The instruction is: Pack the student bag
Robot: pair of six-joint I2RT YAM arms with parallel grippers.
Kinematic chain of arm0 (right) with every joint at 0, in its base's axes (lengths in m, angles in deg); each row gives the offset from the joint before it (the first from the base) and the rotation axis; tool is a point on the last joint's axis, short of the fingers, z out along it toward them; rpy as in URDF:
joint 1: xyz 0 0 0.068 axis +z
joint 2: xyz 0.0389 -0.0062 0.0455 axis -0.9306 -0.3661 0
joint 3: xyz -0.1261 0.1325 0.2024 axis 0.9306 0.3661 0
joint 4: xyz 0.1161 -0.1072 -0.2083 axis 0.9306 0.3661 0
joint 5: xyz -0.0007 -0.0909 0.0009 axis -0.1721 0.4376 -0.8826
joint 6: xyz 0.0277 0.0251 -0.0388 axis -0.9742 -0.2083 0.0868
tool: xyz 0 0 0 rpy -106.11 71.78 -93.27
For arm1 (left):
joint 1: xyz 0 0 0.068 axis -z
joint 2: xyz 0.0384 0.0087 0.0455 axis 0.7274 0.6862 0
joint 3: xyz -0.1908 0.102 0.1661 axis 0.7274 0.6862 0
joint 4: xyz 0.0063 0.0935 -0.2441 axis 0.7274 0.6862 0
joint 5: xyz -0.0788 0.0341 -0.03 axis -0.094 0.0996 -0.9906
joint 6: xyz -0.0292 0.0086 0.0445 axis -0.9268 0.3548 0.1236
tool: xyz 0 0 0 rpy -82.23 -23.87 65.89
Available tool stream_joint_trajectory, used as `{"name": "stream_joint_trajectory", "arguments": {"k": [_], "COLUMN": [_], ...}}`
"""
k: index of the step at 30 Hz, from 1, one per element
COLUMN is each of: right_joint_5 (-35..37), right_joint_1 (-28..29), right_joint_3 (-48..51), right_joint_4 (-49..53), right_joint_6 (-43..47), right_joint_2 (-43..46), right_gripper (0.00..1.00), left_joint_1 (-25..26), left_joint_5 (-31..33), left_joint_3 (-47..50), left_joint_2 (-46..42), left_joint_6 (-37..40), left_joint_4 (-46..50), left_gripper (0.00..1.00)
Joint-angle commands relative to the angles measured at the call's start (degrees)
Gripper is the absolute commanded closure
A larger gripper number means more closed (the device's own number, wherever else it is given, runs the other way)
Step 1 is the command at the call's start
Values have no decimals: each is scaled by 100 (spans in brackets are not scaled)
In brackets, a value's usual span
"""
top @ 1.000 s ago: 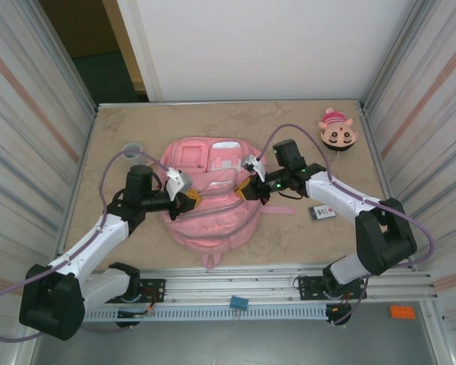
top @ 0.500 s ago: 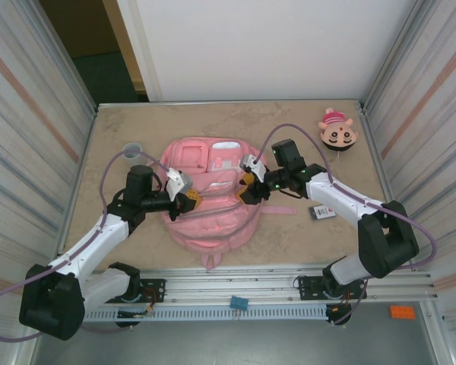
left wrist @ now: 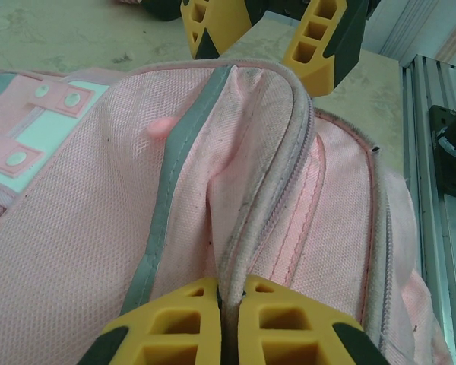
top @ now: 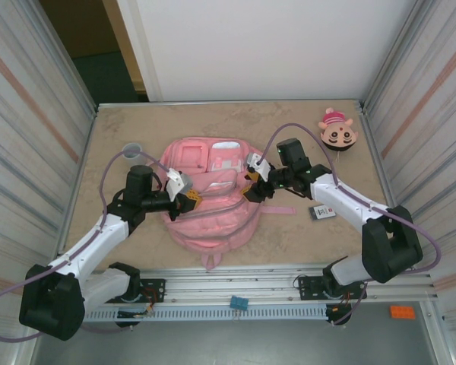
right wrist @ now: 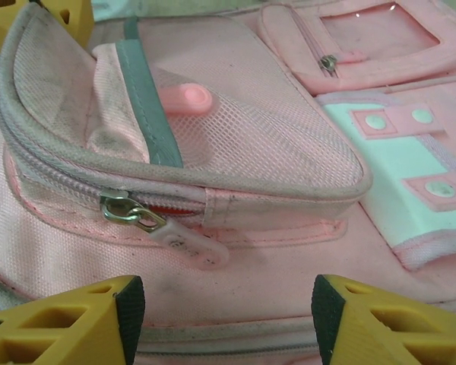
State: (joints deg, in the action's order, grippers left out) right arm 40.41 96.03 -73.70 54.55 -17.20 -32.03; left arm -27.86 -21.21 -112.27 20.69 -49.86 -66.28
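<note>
**Top view.** The bag lies flat at mid-table, pockets up, between the two arms. Since the frame one second earlier, the right gripper has let go. Its jaws were then closed at the bag's right edge; they now stand apart and hold nothing. The zip pull lies free just ahead of them. The left gripper is unchanged, pinched tight on the bag's zip seam. Faint marks on the pull, and print on the card beside the right arm, are too small to read.
</note>
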Motion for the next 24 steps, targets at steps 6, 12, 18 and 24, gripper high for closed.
{"name": "stream_joint_trajectory", "arguments": {"k": [6, 12, 18, 24], "right_joint_5": [-637, -1103, -1095, -1085], "right_joint_1": [272, 286, 265, 307], "right_joint_3": [-429, -483, -381, -326], "right_joint_4": [230, 510, 440, 426], "right_joint_6": [198, 46, -415, -891], "right_joint_2": [-440, -350, -140, 222], "right_gripper": [48, 70, 99, 100], "left_joint_1": [-4, -5, 0, 120], "left_joint_5": [-496, -443, -308, 730], "left_joint_3": [-315, -283, -292, -381], "left_joint_2": [-104, -73, -52, -149], "left_joint_6": [23, -41, -96, -103], "left_joint_4": [-539, -658, -724, -438], "left_gripper": [100, 100, 100, 100]}}
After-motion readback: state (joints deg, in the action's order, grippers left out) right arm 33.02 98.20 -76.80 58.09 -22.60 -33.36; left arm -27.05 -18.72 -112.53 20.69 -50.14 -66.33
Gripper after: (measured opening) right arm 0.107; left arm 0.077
